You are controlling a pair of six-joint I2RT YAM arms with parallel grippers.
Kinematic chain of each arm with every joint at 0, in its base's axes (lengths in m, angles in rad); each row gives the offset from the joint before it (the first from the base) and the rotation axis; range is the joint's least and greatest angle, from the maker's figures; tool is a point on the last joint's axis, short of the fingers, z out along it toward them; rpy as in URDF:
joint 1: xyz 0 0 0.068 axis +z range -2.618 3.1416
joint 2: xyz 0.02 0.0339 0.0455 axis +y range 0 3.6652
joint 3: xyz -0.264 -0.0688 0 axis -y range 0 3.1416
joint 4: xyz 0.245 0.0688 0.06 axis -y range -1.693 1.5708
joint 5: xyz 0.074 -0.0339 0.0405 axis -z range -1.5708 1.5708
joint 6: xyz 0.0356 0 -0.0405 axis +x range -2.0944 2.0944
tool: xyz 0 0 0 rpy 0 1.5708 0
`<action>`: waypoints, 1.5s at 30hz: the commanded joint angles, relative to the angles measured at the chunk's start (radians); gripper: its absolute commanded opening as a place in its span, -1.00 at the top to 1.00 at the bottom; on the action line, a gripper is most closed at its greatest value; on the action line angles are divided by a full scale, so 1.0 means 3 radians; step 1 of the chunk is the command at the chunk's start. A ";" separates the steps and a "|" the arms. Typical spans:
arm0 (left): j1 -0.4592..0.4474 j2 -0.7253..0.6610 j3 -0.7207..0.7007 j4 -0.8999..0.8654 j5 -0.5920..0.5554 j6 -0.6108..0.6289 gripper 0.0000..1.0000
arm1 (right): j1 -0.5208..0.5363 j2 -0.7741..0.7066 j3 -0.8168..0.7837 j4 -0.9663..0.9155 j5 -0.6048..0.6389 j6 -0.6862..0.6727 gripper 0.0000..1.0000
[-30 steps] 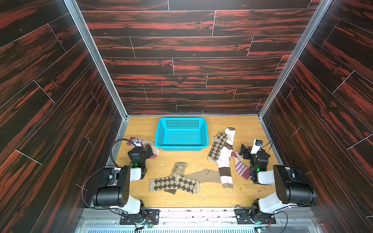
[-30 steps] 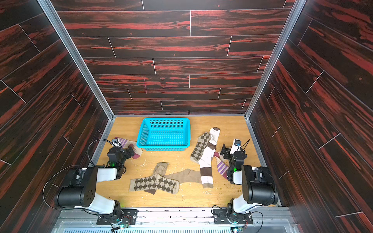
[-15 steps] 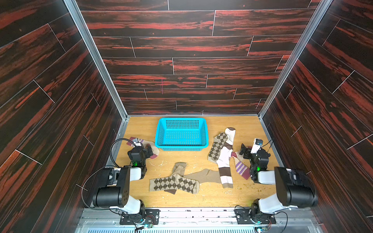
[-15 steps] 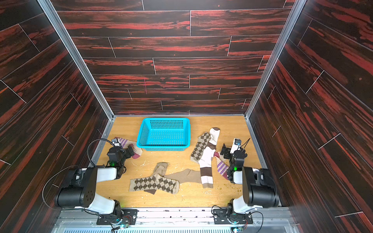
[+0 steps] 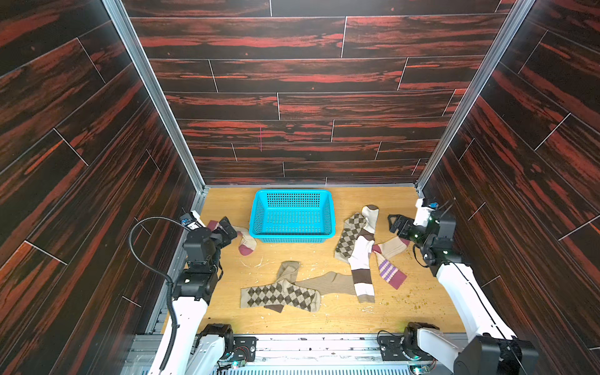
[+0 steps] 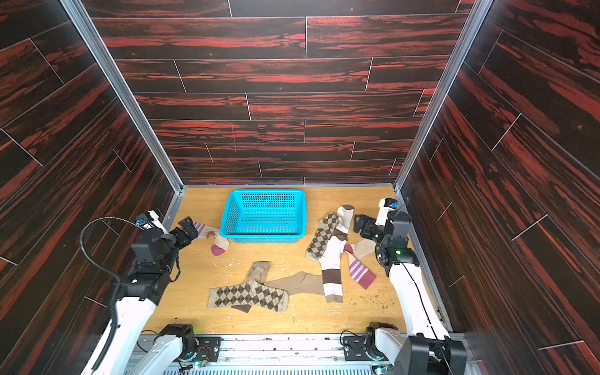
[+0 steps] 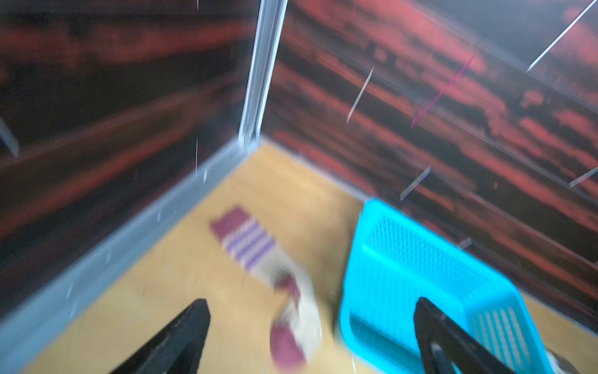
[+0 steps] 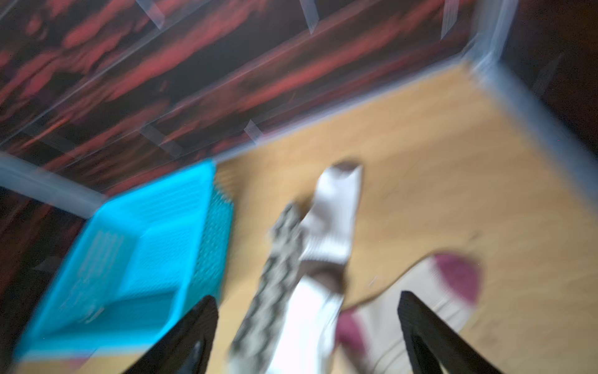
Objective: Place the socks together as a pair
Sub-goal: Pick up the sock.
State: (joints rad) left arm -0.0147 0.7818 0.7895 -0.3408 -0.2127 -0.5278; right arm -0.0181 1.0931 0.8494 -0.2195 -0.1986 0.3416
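Socks [image 5: 361, 266] lie outside the basket [image 5: 292, 192]; left gripper [image 7: 310, 301] and right gripper [image 8: 306, 295] both gape.

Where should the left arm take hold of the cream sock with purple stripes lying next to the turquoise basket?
The cream maroon-toed sock lies flat and uncovered; pinch its purple-striped cuff from above, probably, the end clear of the turquoise plastic basket.

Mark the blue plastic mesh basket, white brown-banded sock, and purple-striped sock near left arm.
Blue mesh basket [image 5: 292, 239]: top view, near wall.
White brown-banded sock [image 5: 358, 258]: top view, white middle.
Purple-striped cream sock [image 5: 248, 239]: top view, cream foot.
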 commanded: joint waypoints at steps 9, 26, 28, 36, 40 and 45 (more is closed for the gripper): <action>-0.0068 0.0599 0.0061 -0.2941 0.1173 -0.1001 -0.91 | 0.1652 0.0531 0.0621 -0.2207 -0.1459 0.0378 -0.76; -0.0116 0.1448 -0.0470 -0.2421 0.1179 -0.0954 -0.40 | 0.2630 0.1515 0.0194 -0.1550 -0.1080 0.0966 -0.43; -0.0143 0.1485 -0.0498 -0.2319 0.1174 -0.1037 -0.32 | 0.2699 0.1617 0.0214 -0.1496 -0.1025 0.1005 -0.37; -0.0241 0.1624 -0.0598 -0.1975 0.1087 -0.1190 0.22 | 0.2838 0.1991 0.0432 -0.1481 -0.0744 0.1017 -0.17; -0.0255 0.1646 -0.0715 -0.1837 0.1147 -0.1222 0.57 | 0.2873 0.2109 0.0488 -0.1440 -0.0663 0.1014 -0.13; -0.0262 0.1539 -0.0811 -0.1784 0.1208 -0.1243 0.83 | 0.2913 0.2257 0.0600 -0.1439 -0.0574 0.0990 -0.04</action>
State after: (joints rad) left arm -0.0895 1.2625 0.5694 -0.8810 0.1406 -0.8886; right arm 0.8444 1.7439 1.0004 -0.6472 -0.4011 0.6426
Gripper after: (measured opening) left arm 0.095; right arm 0.520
